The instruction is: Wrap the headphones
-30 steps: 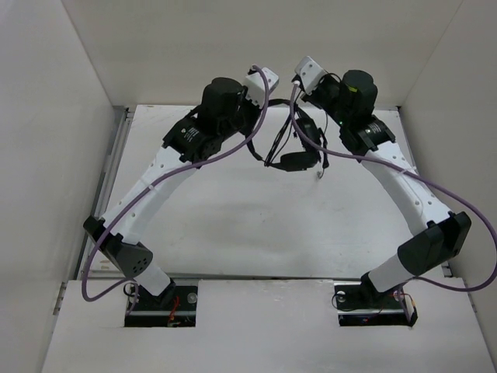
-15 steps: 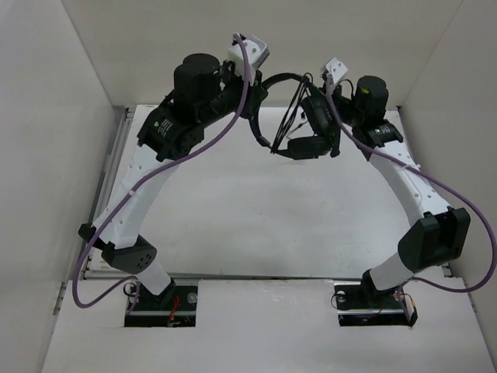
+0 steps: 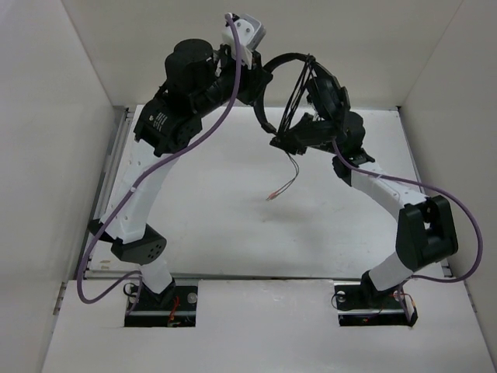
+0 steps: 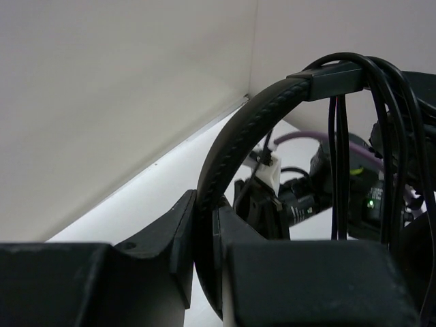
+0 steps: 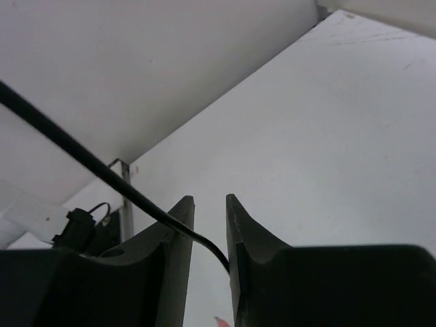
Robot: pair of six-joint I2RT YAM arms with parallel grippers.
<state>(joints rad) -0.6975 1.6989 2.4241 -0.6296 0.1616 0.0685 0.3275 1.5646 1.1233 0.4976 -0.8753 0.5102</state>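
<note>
- Top external: the headphones [image 3: 281, 57] are held in the air between the raised left arm [image 3: 147, 186] and the right arm [image 3: 388, 183], above the far half of the table [image 3: 217, 233].
- The headband's long axis is laid roughly left to right. Its arch is turned toward the left arm and its open side faces the right arm.
- Several strands of the cord [image 3: 299, 93] are stretched from the right part of the headband down to an earcup [image 3: 299, 141].
- A loose end is hung below, and the reddish tips [image 3: 272, 196] are seen over the table's middle. Contact with the table cannot be told.
- The fingers of both arms are not resolved in this view.
- Left wrist: the left gripper [image 4: 203, 211] is closed on the headband [image 4: 231, 146], which is pinched between the two fingers.
- From there the band is curved up and to the right, toward a plastic slider [image 4: 334, 75].
- Cord strands are draped over that slider and hung straight down.
- Right wrist: the fingers of the right gripper [image 5: 208, 201] are set a narrow gap apart.
- One strand of the cord is run diagonally from the upper left into that gap. It is not clamped there.
</note>
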